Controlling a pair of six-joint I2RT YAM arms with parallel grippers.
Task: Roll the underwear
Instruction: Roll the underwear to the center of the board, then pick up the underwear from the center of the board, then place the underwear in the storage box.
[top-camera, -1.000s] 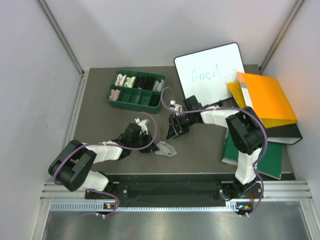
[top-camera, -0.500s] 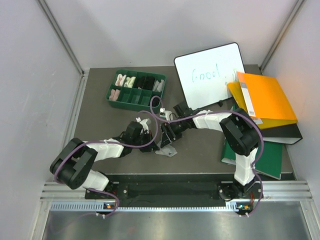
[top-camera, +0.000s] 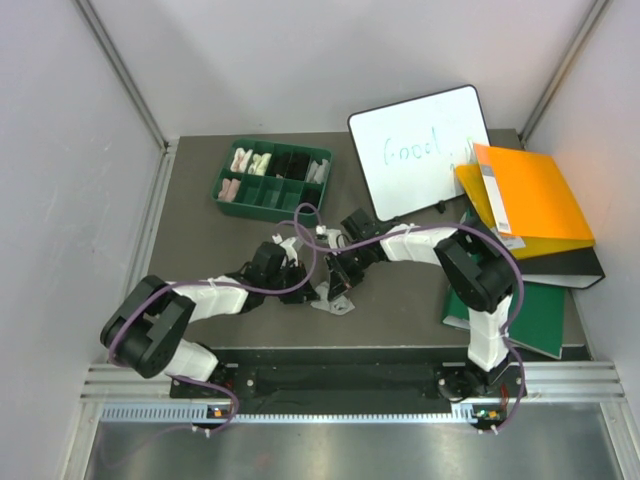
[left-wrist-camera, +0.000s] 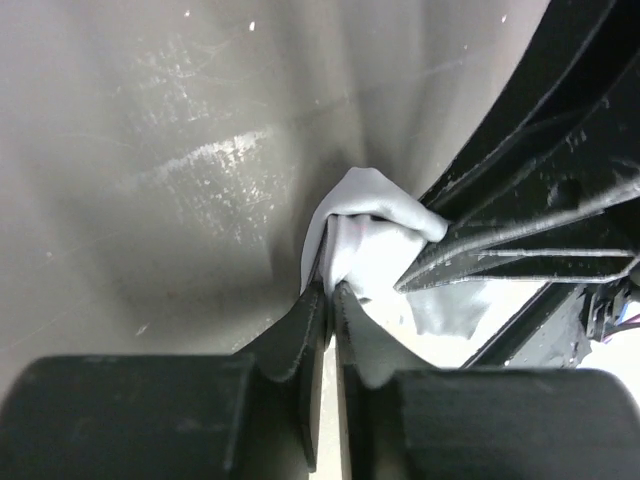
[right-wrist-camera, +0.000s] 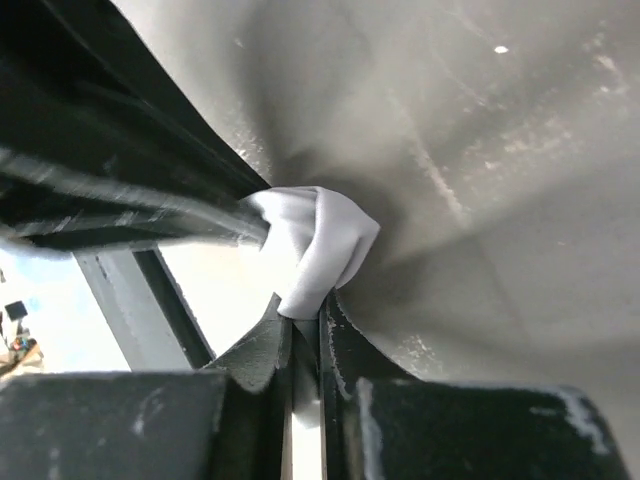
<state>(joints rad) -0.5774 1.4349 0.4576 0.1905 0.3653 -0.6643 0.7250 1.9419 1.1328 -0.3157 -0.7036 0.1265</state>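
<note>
The light grey underwear lies crumpled on the dark table, just ahead of the middle of the near edge. Both grippers meet over it. My left gripper reaches in from the left; in the left wrist view its jaws stand almost together, pinching an edge of the grey fabric. My right gripper comes in from the right, and its jaws are shut on a fold of the same cloth. The bunched fabric is lifted slightly between the two sets of fingertips.
A green compartment tray with small cloth rolls stands at the back left. A whiteboard leans at the back. An orange folder and a green book lie on the right.
My right gripper has swung left from beside the whiteboard to the grey underwear and shut on it. The left gripper has kept its place at the cloth.
</note>
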